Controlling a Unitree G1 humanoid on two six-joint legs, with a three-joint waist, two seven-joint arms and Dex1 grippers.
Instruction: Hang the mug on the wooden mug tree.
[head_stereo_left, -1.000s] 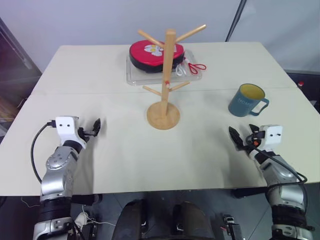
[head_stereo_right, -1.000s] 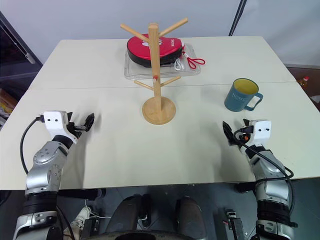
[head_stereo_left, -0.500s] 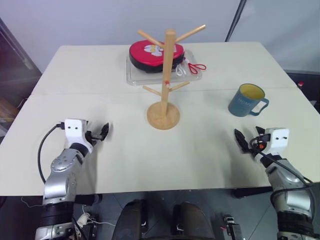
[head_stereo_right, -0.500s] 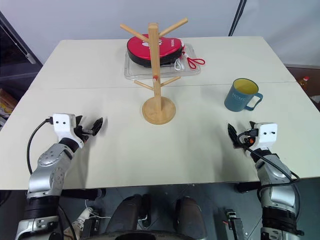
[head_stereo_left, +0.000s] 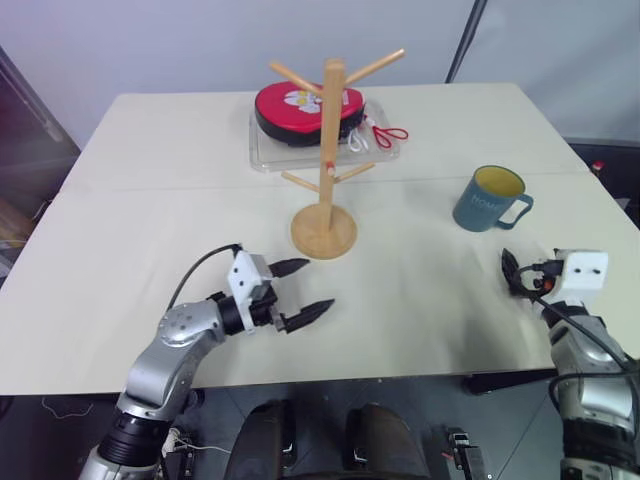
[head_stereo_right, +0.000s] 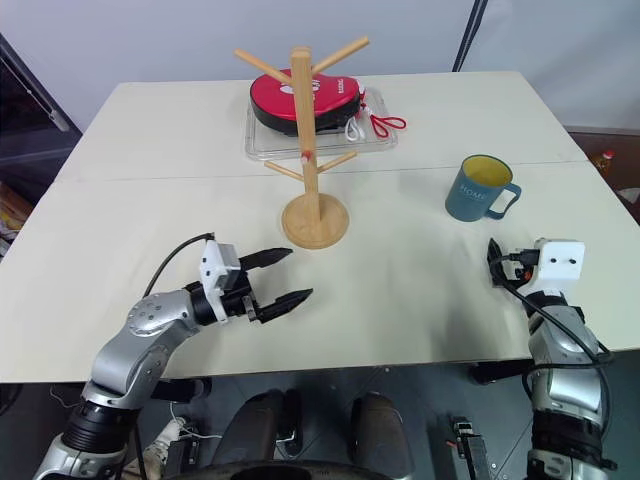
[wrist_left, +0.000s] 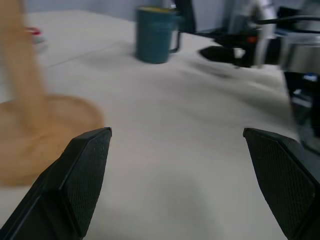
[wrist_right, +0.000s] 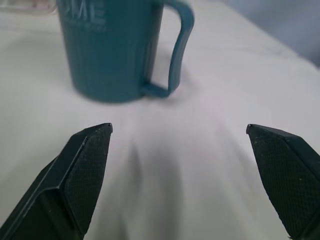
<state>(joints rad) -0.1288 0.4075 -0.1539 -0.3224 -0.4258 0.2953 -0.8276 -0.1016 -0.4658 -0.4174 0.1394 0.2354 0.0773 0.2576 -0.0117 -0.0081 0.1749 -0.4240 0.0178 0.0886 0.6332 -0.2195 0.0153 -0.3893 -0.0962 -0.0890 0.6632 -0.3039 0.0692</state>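
Note:
The dark teal mug (head_stereo_left: 487, 198) with a yellow inside stands upright at the table's right, its handle turned to the right. The wooden mug tree (head_stereo_left: 330, 130) stands mid-table on its round base (head_stereo_right: 314, 220), its pegs bare. My right gripper (head_stereo_left: 508, 272) hovers open just in front of the mug; the right wrist view shows the mug (wrist_right: 112, 50) straight ahead beyond the spread fingers (wrist_right: 82, 172). My left gripper (head_stereo_right: 300, 273) is open and empty in front of the tree's base, pointing right. From the left wrist, the base (wrist_left: 35, 135) lies near and the mug (wrist_left: 156, 34) far.
Behind the tree, a clear tray (head_stereo_left: 268, 150) holds a red pouch (head_stereo_left: 300, 105) and red-handled scissors (head_stereo_left: 388, 135). A seam crosses the pale table (head_stereo_left: 150, 200). The table's front edge runs just under both arms.
My left arm has swung from the table's left side to the middle, turning its gripper to point right. The right gripper drifted slightly to the right. Mug and tree stayed put.

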